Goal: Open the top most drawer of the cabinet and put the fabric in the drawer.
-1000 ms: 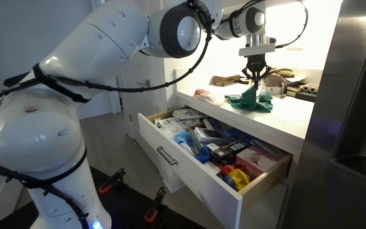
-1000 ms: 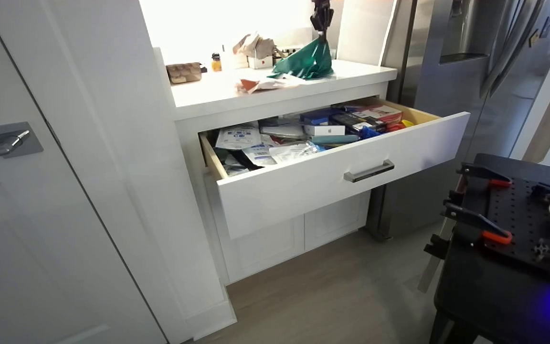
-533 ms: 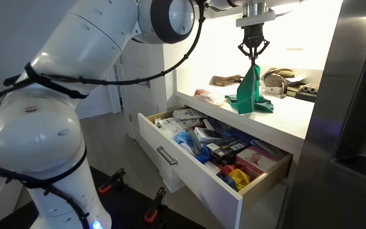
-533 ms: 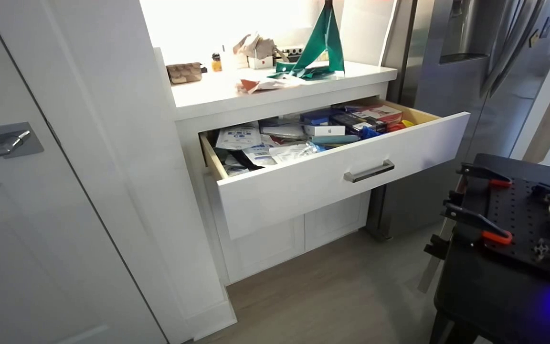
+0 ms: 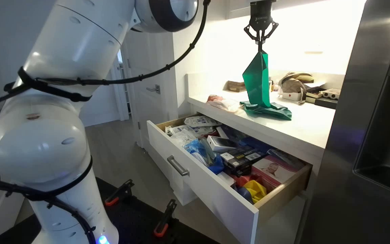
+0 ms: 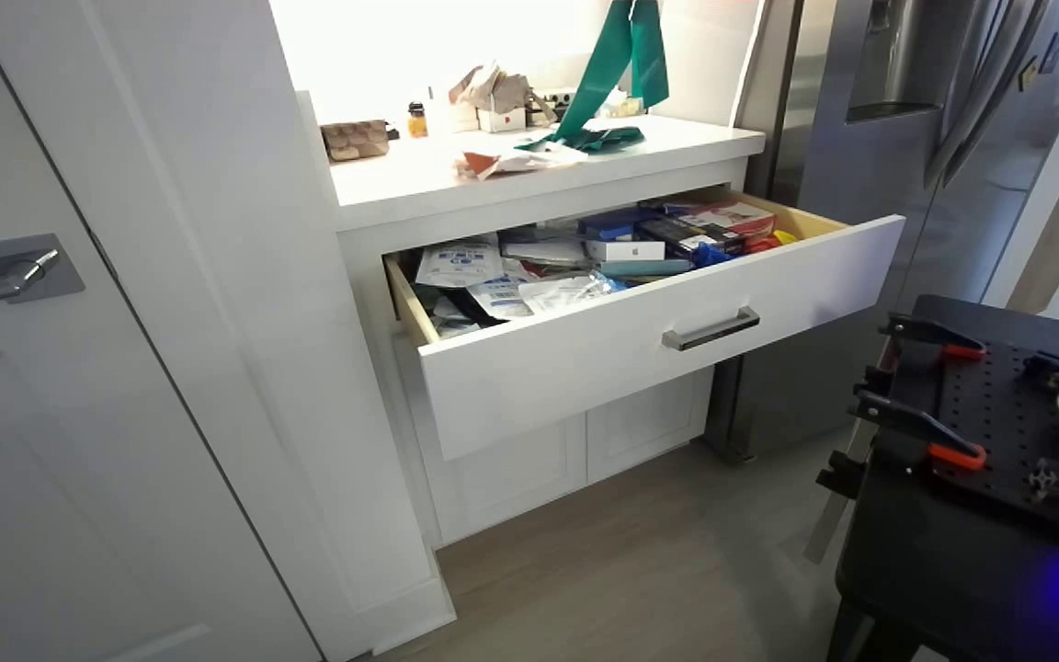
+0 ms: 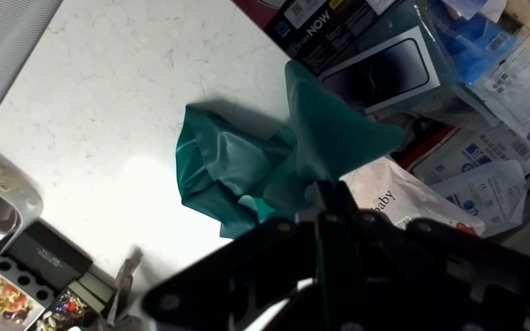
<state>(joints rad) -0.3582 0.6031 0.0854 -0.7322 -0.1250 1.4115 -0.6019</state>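
Note:
A green sheet of fabric hangs from my gripper, whose fingers are pinched shut on its upper end. Its lower end still rests crumpled on the pale countertop of the white cabinet. From above, the wrist view has the fabric spreading away below the closed fingertips of the gripper. The wide white drawer stands pulled out beneath the counter, full of boxes and packets, its silver bar handle facing outward. In that same exterior view the fabric's top and the gripper are cut off.
A crumpled white-and-red packet lies near the counter's front edge. Bags and small boxes sit at the back. The steel fridge borders the cabinet on one side. A black table with clamps stands opposite the drawer.
My gripper has risen well above the counter and shifted slightly toward the drawer's front, drawing the fabric up into a long hanging strip. Drawer and its contents stay put.

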